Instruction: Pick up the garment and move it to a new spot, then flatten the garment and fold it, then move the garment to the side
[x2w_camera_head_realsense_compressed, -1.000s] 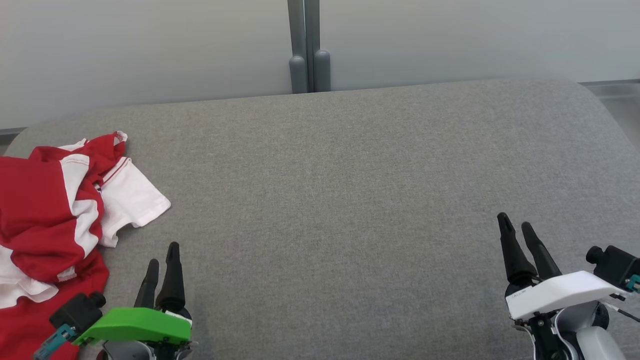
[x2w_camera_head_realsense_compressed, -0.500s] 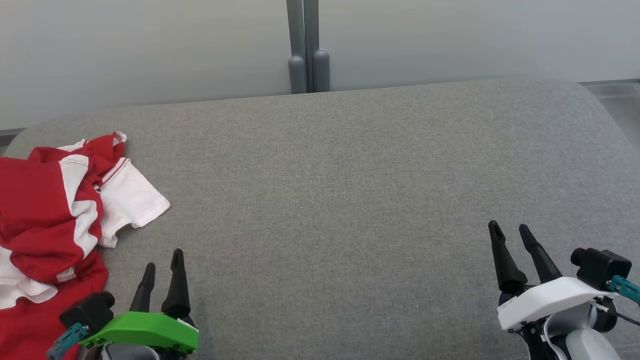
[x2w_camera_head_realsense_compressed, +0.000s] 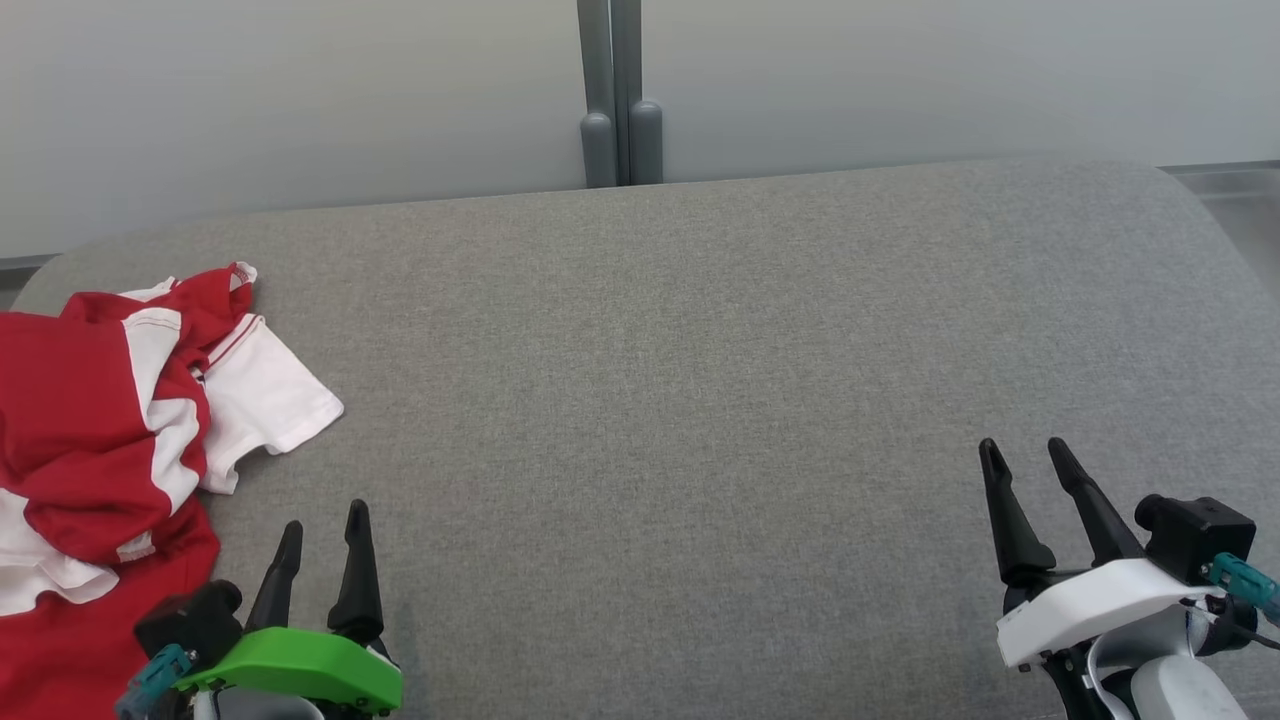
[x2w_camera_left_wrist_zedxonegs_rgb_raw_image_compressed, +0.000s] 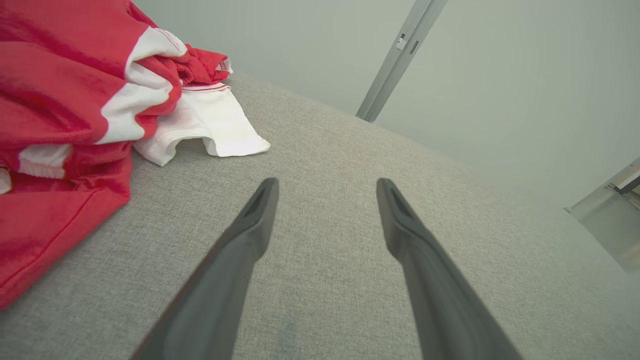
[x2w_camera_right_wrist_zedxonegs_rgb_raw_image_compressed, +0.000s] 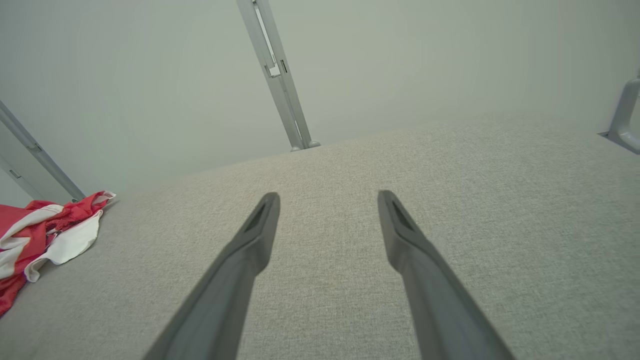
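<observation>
Left gripper (x2w_camera_head_realsense_compressed: 320, 515) and right gripper (x2w_camera_head_realsense_compressed: 1027, 455) hang open, empty; pinching only a sleeve (x2w_camera_head_realsense_compressed: 268, 398) could leave the garment (x2w_camera_head_realsense_compressed: 80, 420) dragging, twisted

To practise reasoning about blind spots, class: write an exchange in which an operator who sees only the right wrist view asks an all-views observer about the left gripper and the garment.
Operator: Where is the left gripper?
Observer: The left gripper is over the grey surface, just right of the crumpled garment and not touching it.
Operator: Are its jaws open?
Observer: Yes, spread wide, with nothing between them.
</observation>
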